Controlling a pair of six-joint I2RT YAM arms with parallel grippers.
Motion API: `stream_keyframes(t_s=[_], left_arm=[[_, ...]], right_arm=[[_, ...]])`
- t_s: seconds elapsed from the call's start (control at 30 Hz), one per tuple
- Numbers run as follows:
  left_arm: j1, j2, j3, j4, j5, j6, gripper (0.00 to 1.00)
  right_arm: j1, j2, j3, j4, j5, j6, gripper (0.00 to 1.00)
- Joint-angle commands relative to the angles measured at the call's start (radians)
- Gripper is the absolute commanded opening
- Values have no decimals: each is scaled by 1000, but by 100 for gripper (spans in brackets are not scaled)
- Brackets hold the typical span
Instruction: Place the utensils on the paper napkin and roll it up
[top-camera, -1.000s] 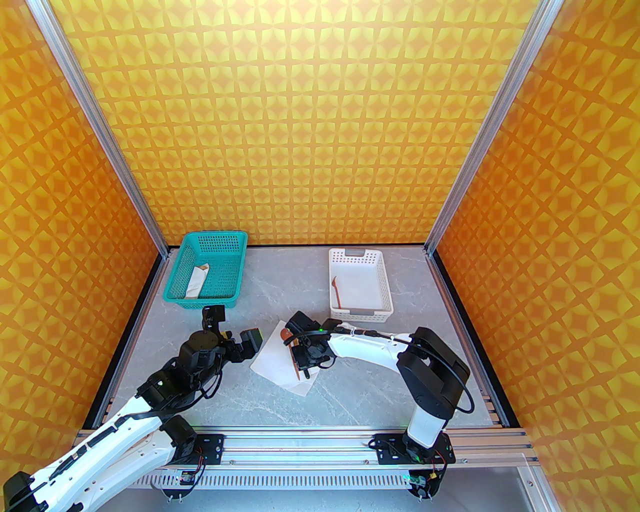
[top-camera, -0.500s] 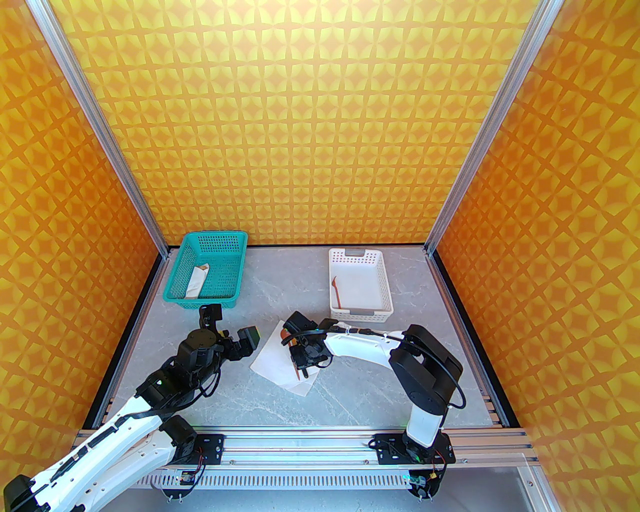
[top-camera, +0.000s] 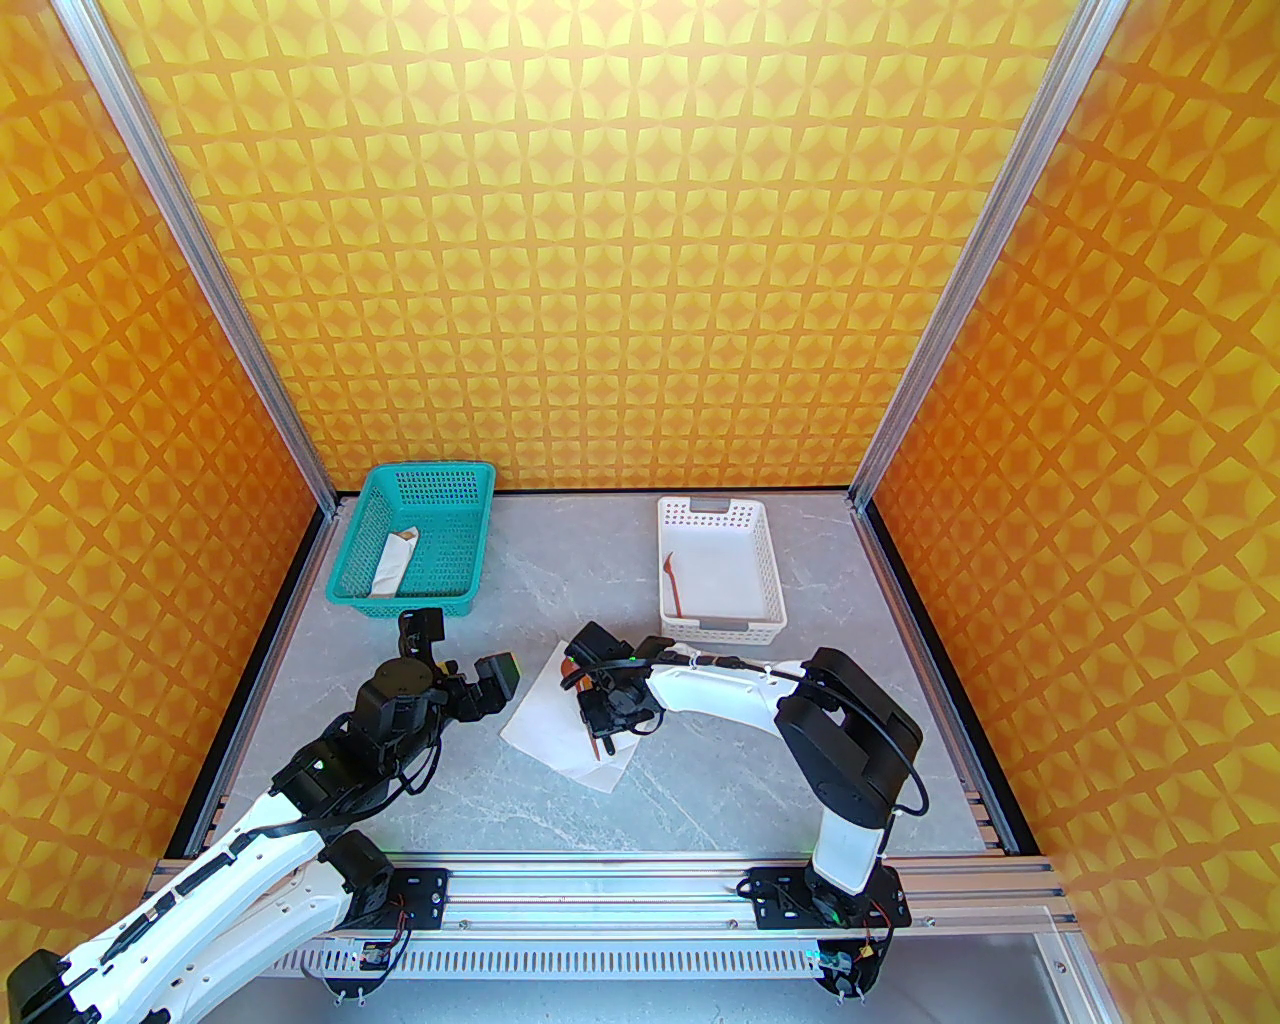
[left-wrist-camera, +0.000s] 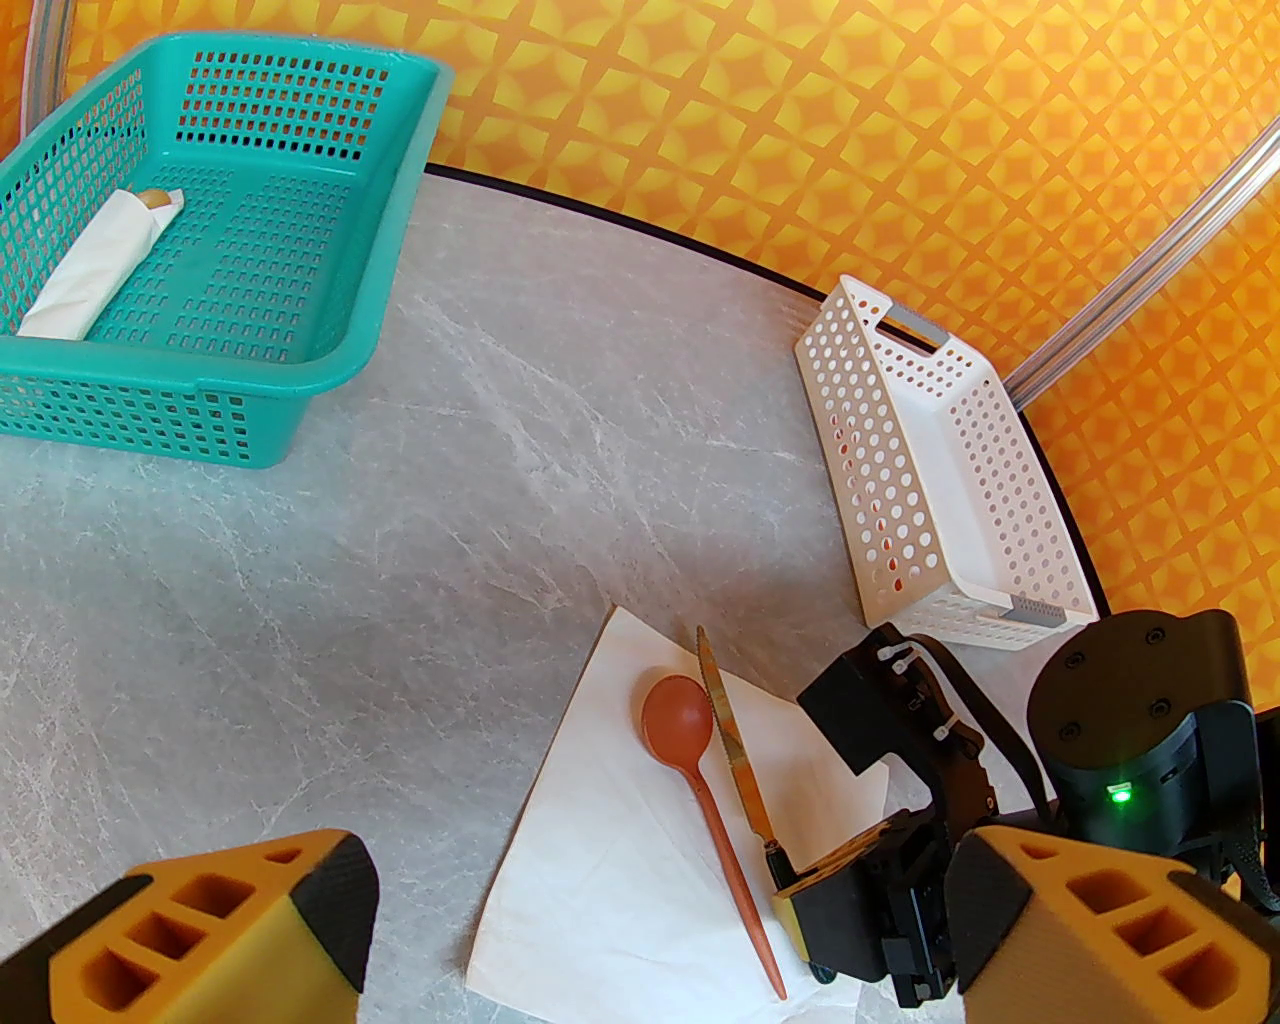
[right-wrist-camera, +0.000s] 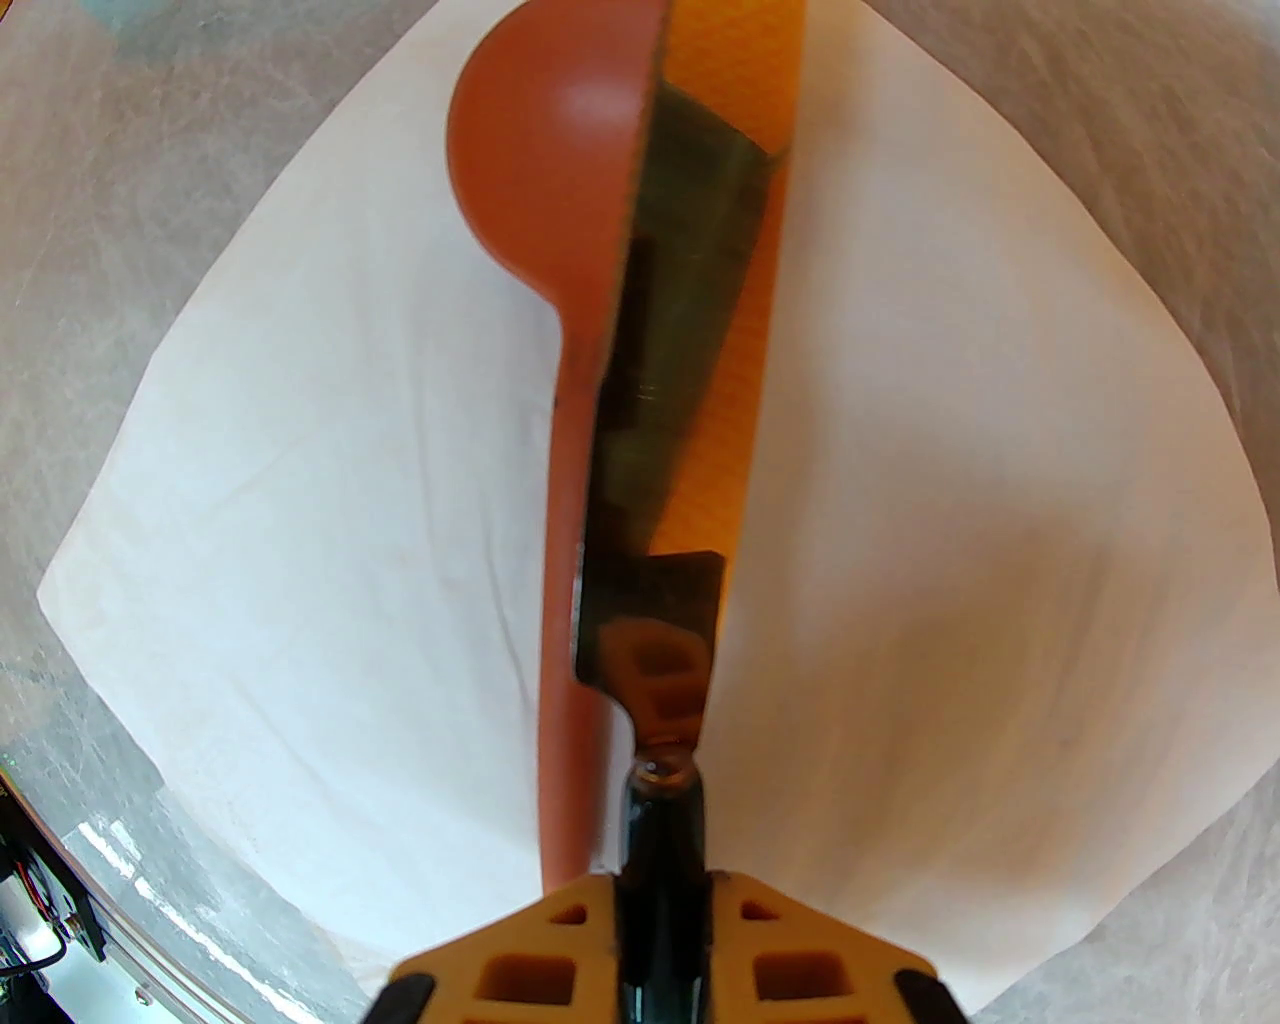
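Note:
The white paper napkin (top-camera: 545, 715) (left-wrist-camera: 600, 880) lies on the table in front of the arms. On it rests the reddish-brown spoon (left-wrist-camera: 680, 715) (right-wrist-camera: 520, 200), bowl pointing away. My right gripper (top-camera: 607, 730) (right-wrist-camera: 660, 900) is shut on the knife's dark handle and holds the knife (left-wrist-camera: 725, 730) (right-wrist-camera: 690, 330) low over the napkin, right beside the spoon. The orange fork (top-camera: 672, 585) lies in the white basket (top-camera: 765, 560). My left gripper (top-camera: 495, 685) (left-wrist-camera: 650, 960) hangs open just left of the napkin, holding nothing.
A teal basket (top-camera: 455, 500) at the back left holds a slim white paper tube (top-camera: 392, 562) with a tan tip. The white basket stands just behind the right arm. Bare marble table lies between the baskets and in front of the napkin.
My right arm has drawn in to the left, shifting the held knife slightly left over the napkin. The left gripper has edged a little back and left.

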Motion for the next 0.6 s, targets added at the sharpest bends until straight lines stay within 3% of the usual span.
stream_keyframes(t_s=[0.0, 0.57], left_arm=[[8, -5, 7, -29, -13, 11, 99], [8, -8, 1, -33, -14, 6, 99]], right_arm=[[9, 19, 24, 18, 12, 6, 16], [10, 25, 23, 25, -4, 9, 19]])
